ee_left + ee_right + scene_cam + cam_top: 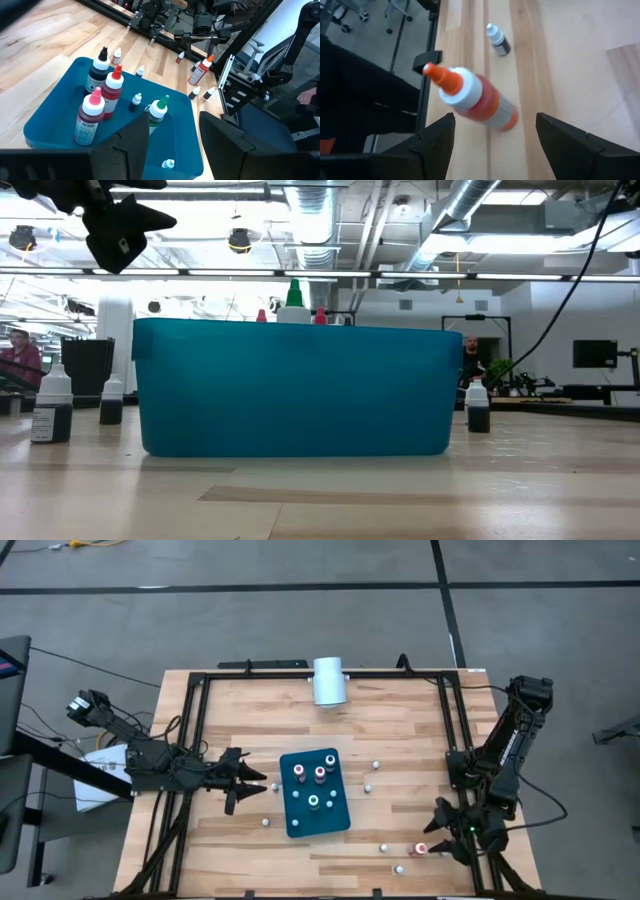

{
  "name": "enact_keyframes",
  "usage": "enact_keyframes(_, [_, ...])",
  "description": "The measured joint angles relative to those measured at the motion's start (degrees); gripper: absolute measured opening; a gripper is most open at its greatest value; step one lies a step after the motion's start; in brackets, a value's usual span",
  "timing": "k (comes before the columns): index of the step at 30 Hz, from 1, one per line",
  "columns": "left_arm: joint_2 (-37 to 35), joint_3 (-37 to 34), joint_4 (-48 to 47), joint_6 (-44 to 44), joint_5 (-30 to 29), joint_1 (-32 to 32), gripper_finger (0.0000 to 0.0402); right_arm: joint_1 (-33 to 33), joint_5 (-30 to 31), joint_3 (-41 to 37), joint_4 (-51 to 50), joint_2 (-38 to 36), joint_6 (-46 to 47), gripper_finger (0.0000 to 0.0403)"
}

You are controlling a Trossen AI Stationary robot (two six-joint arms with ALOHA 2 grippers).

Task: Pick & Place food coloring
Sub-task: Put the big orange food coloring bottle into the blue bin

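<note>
Right gripper [443, 830] sits low at the table's [400, 730] near right corner, fingers spread wide with nothing gripped. Between them, in the right wrist view, an orange-capped bottle [472, 100] stands upright on the wood, untouched, and a tiny dark bottle [498, 41] rests just beyond it. Left gripper [243, 783] hovers just left of the teal tray [300, 823], jaws partly open and empty. Inside the tray stand several food coloring bottles [106, 95]: red ones, a black-capped one, a green one, plus small droppers. More small bottles lie scattered on the wood right of the tray. A white cylinder [328, 680] rests at the far edge.
</note>
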Motion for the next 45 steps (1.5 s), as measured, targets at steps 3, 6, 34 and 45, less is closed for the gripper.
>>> enact_keyframes(3, [0.13, 0.0, 0.01, 0.07, 0.0, -0.01, 0.0165, 0.04, -0.59, 0.0, 1.19, 0.02, 0.0, 0.0266])
enact_keyframes(6, [1.09, -0.05, -0.14, 0.2, 0.02, 0.0, 0.0165, -0.07, -0.59, 0.0, 1.79, 0.02, -0.05, 0.0266])
enact_keyframes(34, [3.37, -0.28, 8.22, 8.05, -1.73, 0.02, 0.0165, -6.31, 1.07, -0.02, 17.7, 14.1, -4.5, 0.0266])
enact_keyframes(45, [3.37, -0.28, 6.16, 6.63, -1.55, 0.02, 0.0165, -7.69, 0.85, -0.02, 17.68, 14.1, -4.5, 0.0266])
